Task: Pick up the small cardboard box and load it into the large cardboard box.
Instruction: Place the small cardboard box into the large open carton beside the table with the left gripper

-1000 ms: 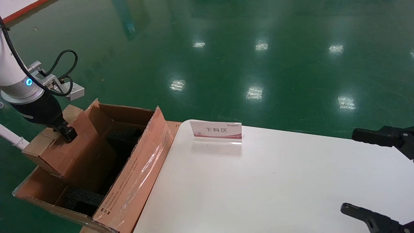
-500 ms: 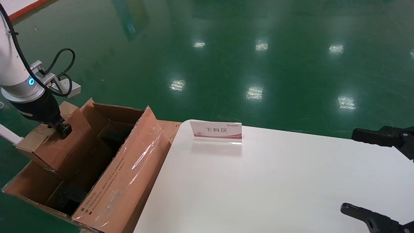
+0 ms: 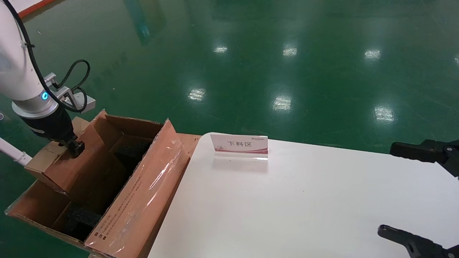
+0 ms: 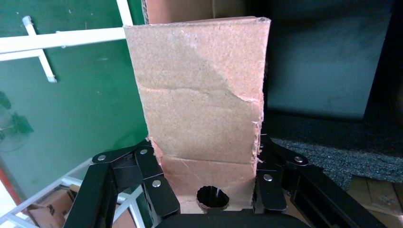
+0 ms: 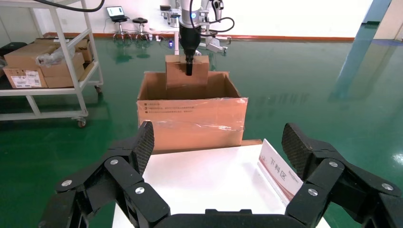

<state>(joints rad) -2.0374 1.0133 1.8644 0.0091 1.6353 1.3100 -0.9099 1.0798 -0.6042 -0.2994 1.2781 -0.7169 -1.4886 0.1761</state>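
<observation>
Left gripper had its jaws pinching the small cardboard box by a single side wall, at left of the head view, partly inside the large cardboard box. Corrugated, probably light, crushable; side-wall hold seemed apt. Right gripper hung with jaws spread over the counter.

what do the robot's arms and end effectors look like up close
The left arm is glossy white, with a silver wrist ring, a glowing blue light and looped black cables beside a small silver bracket. Its left end effector is matte black, with linked bars joined by silver rivets. The right end effector is also black and riveted, its two fingers ending in rounded, finely textured pads.
</observation>
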